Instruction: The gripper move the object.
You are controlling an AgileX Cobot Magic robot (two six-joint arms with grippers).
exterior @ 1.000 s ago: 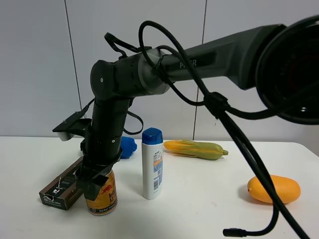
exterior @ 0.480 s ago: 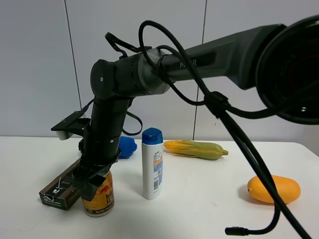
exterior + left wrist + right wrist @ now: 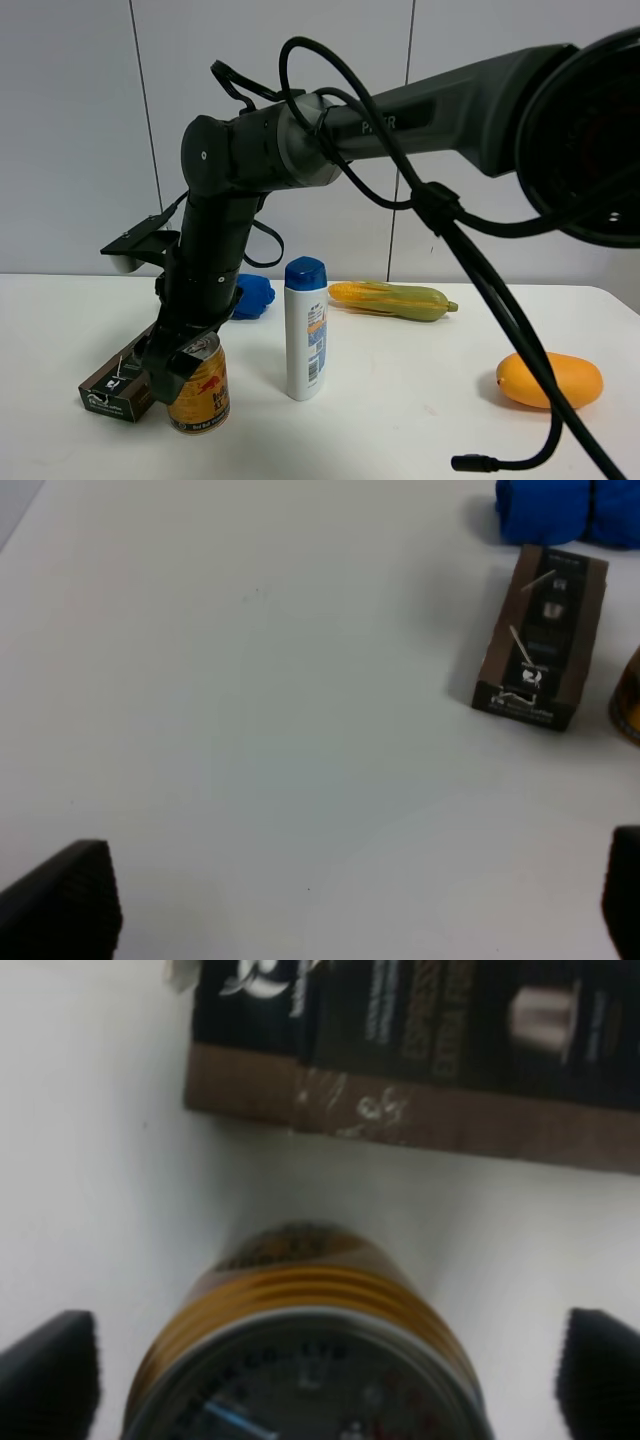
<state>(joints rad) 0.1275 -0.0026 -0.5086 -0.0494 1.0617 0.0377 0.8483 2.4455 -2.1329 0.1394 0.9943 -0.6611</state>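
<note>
The gold-yellow can stands upright on the white table, right beside a dark brown box. My right gripper, a black claw on the thick black arm reaching across to the left, hangs just over the can's silver top. In the right wrist view its jaws stand wide apart either side of the can, not touching it. My left gripper is open over bare table; the can's edge shows at that view's border.
A white bottle with a blue cap stands just right of the can. A blue object lies behind the box. A corn cob lies at the back, an orange mango at the right. A loose black cable hangs in front.
The can shifted slightly left toward the box with the right gripper. The gripper has since risen and tilted back, so the can's top now shows.
</note>
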